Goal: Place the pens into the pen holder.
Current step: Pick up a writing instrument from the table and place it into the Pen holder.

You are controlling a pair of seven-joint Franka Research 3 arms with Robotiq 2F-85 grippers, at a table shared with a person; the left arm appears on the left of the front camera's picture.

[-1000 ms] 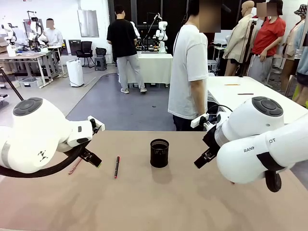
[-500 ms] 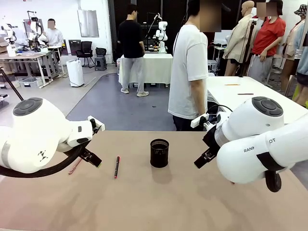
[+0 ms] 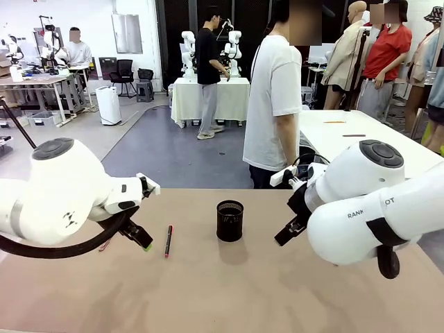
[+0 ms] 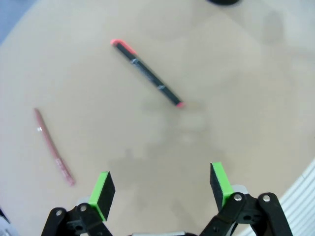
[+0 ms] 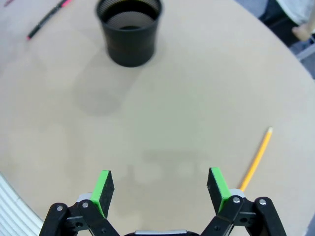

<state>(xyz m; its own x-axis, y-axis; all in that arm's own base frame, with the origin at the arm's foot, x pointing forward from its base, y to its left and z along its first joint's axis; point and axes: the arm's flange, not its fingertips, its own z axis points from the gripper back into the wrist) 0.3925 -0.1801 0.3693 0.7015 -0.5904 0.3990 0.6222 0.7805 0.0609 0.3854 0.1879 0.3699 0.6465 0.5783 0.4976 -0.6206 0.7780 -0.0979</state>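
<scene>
The pen holder (image 3: 229,220), a black mesh cup, stands upright mid-table; the right wrist view has the pen holder (image 5: 129,30) ahead of my right gripper (image 5: 160,189), whose jaws are open and empty. A yellow pencil (image 5: 257,158) lies beside that gripper's right finger. The black pen with red ends (image 3: 168,241) lies left of the cup. My left gripper (image 3: 146,244) hovers just left of it, open and empty (image 4: 162,189), with the black pen (image 4: 147,73) ahead and a reddish-pink pen (image 4: 53,146) to the side. My right gripper (image 3: 281,237) hangs right of the cup.
A person in a white T-shirt (image 3: 274,104) stands at the far edge of the tan table (image 3: 222,291), turned sideways. Bare tabletop lies in front of the cup. The black pen's end (image 5: 47,18) shows at the right wrist view's top left.
My left arm has shifted slightly right and down toward the black pen. The right arm has edged a little left. Both grippers stay open.
</scene>
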